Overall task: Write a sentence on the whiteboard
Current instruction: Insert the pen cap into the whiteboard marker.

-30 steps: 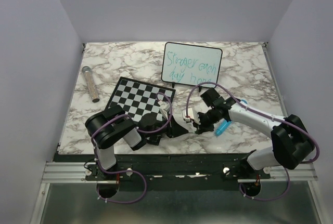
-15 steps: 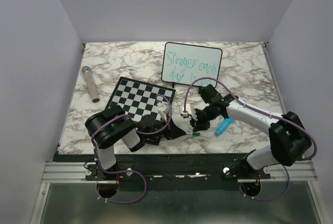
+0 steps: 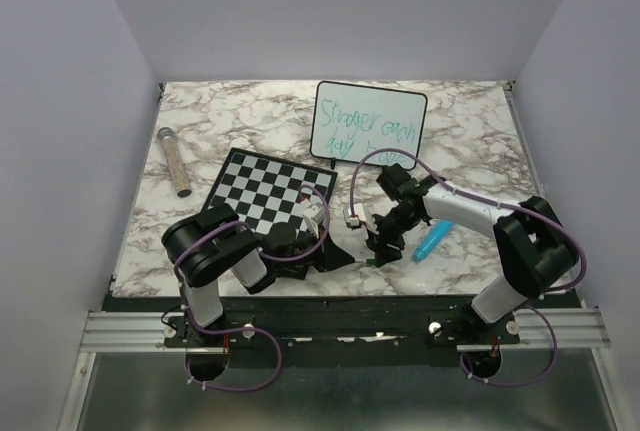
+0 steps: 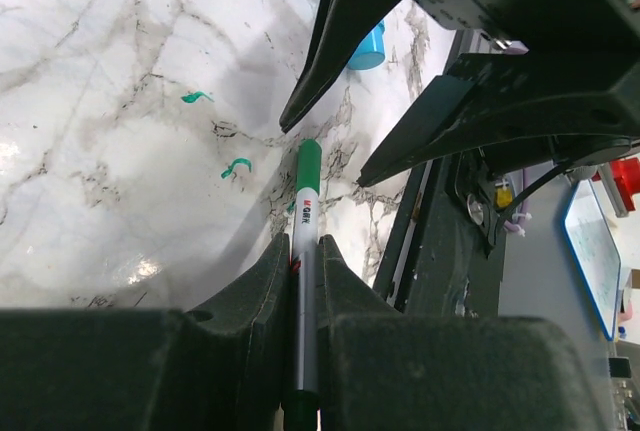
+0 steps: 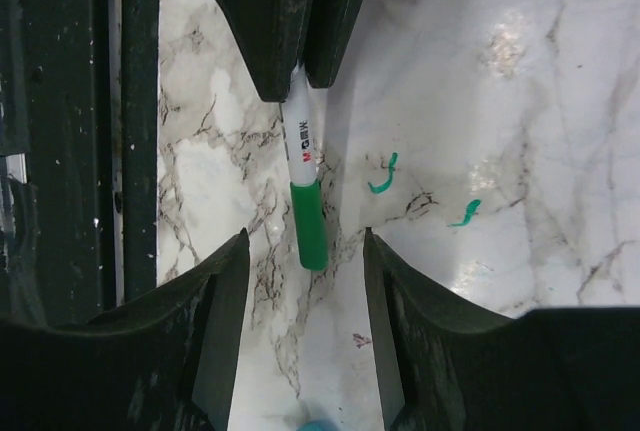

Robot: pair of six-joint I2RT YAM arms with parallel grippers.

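Observation:
The whiteboard (image 3: 368, 134) stands upright at the back centre, with the teal-green sentence (image 3: 364, 132) on it in two lines. My left gripper (image 3: 343, 252) (image 4: 303, 243) lies low near the table's front edge, shut on a marker (image 4: 306, 213) with a grey-white barrel. The marker's green cap (image 5: 309, 223) points at my right gripper (image 3: 384, 247) (image 5: 305, 239). That gripper is open, a finger on each side of the cap's tip without touching it. In the right wrist view the left gripper (image 5: 301, 86) pinches the barrel.
A black-and-white chessboard (image 3: 262, 191) lies left of centre, partly under the left arm. A light blue cylinder (image 3: 427, 244) lies just right of the right gripper. A glittery tube (image 3: 174, 161) rests at the far left. Green ink marks (image 5: 383, 175) stain the marble.
The right gripper has opened off the marker's green cap and its arm's elbow has shifted left. The left gripper still holds the marker.

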